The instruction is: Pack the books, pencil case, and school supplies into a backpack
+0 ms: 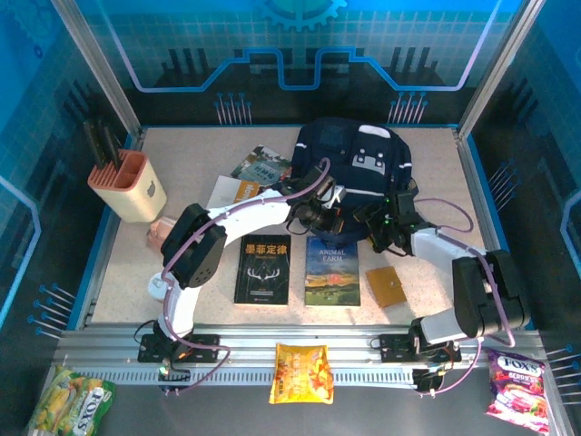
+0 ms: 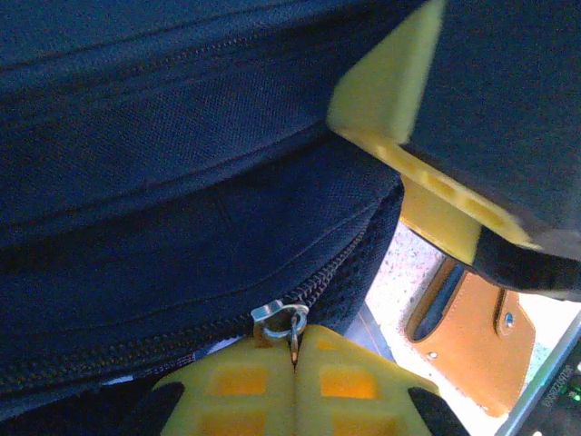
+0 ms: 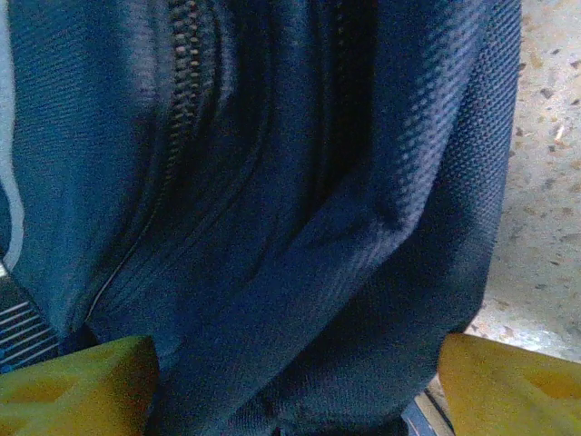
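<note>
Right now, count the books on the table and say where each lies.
3. The black book lies near the front edge, Animal Farm just right of it, the green-and-white book farther back, left of the backpack. Others could be hidden under the arms.

Backpack, navy woven fabric, folded and bulging; dark zipper running down upper left; white trim line at left edge. Right gripper: yellow fingers spread wide, fabric fold between them. Speckled tabletop, right edge
</note>
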You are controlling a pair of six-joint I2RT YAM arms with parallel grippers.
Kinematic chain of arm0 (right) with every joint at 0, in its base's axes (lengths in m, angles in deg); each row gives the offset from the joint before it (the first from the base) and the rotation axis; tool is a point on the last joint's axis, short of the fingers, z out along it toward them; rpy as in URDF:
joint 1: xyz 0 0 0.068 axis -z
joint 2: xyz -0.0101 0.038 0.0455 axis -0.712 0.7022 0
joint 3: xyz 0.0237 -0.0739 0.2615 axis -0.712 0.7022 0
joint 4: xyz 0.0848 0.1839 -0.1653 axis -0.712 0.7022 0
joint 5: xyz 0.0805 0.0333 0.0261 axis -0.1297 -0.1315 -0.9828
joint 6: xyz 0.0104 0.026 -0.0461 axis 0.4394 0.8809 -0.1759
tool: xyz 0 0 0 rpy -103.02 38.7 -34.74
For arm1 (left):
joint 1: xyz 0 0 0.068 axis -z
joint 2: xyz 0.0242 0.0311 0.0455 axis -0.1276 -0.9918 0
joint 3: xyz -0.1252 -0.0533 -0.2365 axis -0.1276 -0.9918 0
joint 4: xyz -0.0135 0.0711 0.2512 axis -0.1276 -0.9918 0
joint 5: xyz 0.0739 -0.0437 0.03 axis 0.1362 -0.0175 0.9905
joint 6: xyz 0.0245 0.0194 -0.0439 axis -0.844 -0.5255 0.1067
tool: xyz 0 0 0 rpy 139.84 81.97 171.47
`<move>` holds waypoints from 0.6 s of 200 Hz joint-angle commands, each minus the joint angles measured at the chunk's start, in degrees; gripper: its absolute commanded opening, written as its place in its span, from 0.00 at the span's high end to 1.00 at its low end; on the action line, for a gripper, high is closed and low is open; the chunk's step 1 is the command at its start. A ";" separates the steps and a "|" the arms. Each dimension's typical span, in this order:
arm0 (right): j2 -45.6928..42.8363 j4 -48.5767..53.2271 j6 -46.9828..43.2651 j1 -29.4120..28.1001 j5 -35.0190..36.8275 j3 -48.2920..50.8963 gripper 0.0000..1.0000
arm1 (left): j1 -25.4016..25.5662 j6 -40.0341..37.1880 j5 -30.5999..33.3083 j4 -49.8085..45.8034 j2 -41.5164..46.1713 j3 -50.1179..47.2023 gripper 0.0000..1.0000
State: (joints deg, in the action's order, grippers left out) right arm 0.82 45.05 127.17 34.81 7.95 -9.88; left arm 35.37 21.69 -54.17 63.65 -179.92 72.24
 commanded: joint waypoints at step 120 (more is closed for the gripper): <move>-4.39 10.23 -17.96 5.42 11.05 -7.97 0.78 | -8.73 -12.78 -1.21 -11.41 4.34 -1.46 1.00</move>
State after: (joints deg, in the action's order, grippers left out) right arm 0.88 51.10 115.70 37.74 13.05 -15.25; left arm 28.74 14.98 -56.38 57.16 -179.48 72.37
